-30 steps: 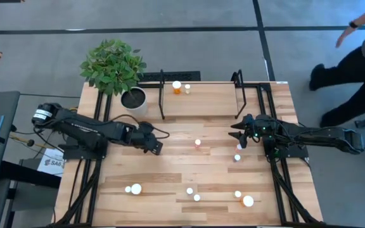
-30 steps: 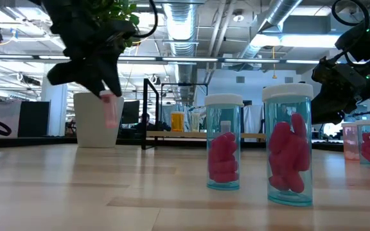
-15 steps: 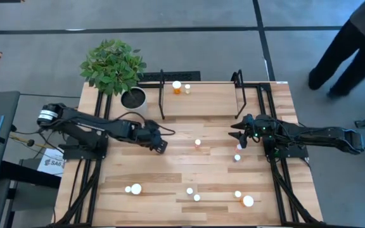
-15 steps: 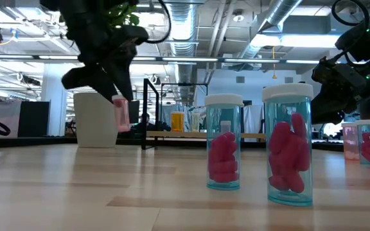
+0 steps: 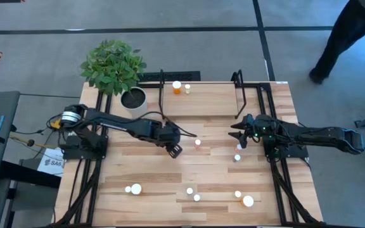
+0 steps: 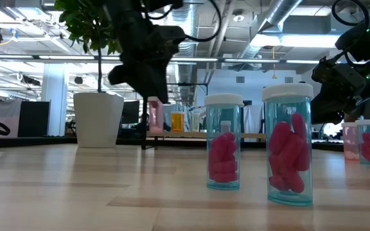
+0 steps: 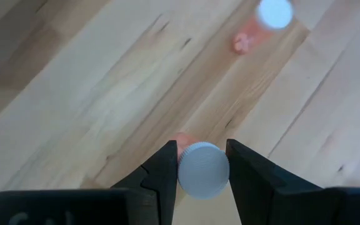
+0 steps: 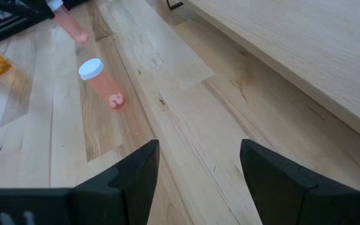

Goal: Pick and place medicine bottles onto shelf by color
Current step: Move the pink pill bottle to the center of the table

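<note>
My left gripper [image 5: 175,150] is over the middle of the table, shut on a pinkish-red bottle [image 6: 154,116] with a white cap. A second pinkish bottle [image 5: 198,142] stands just to its right, and it also shows in the left wrist view [image 7: 264,22]. My right gripper [image 5: 236,134] is open and empty, low near the shelf's right upright. The shelf [image 5: 208,101] stands at the far edge, with an orange bottle [image 5: 177,86] and a small bottle [image 5: 187,88] standing on its board. My left gripper pinches the bottle by the sides of its white cap [image 7: 203,170] between its two fingers [image 7: 165,170]. The fingers come from above, pointing down. The pink body [image 6: 154,119] hangs upright below them, clear of the table.
Two bottles [image 5: 237,152] stand by my right gripper. Several more stand along the near edge, among them two close ones [image 6: 289,144] in the low view. A potted plant [image 5: 114,66] stands at the far left. A person [image 5: 350,38] walks beyond the table's far right.
My left gripper has gone toward the table's right edge, carrying the pink bottle upright and clear of the table, from near the plant pot to the table's middle. The person beyond the far right corner has moved on.
</note>
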`<control>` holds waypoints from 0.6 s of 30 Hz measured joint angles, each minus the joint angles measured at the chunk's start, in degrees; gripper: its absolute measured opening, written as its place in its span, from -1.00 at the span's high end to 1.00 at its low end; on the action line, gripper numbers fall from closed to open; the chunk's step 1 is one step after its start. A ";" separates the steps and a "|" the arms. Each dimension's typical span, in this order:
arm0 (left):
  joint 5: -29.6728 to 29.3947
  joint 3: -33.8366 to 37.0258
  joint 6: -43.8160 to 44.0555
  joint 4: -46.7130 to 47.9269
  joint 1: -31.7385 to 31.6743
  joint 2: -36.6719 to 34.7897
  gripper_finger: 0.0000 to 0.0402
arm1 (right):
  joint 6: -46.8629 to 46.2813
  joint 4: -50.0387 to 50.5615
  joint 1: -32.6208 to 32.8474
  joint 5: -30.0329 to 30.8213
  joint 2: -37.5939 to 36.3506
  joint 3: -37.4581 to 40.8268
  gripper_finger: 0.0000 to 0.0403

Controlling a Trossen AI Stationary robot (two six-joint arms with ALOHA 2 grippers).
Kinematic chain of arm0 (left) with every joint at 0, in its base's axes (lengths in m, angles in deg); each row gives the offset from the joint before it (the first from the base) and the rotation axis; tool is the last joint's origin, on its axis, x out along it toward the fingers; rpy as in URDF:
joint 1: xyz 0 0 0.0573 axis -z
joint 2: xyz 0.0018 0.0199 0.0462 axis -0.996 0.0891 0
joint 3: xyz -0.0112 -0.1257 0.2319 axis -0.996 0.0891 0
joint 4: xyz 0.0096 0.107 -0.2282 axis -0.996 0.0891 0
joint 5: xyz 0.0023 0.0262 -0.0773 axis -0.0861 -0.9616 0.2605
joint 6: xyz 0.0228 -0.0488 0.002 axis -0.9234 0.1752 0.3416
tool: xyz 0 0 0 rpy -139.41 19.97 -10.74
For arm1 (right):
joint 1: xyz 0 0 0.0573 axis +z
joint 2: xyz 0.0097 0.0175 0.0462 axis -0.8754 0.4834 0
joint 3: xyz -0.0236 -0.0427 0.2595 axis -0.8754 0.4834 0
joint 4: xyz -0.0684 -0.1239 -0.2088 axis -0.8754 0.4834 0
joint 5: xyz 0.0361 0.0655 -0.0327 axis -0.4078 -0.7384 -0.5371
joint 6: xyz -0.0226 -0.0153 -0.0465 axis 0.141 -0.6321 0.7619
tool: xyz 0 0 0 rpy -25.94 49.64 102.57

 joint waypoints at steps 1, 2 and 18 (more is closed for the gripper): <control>0.05 -1.16 -1.03 0.11 -0.04 0.98 0.46 | 0.00 0.02 -0.01 -0.01 0.01 0.01 -0.24; 0.19 -2.10 -2.05 0.07 -0.11 1.83 0.46 | 0.01 0.03 0.00 -0.01 0.02 0.01 -0.24; 4.52 -4.94 -8.14 -5.48 -2.86 6.62 0.46 | 0.02 0.04 -0.01 -0.02 0.01 -0.01 -0.24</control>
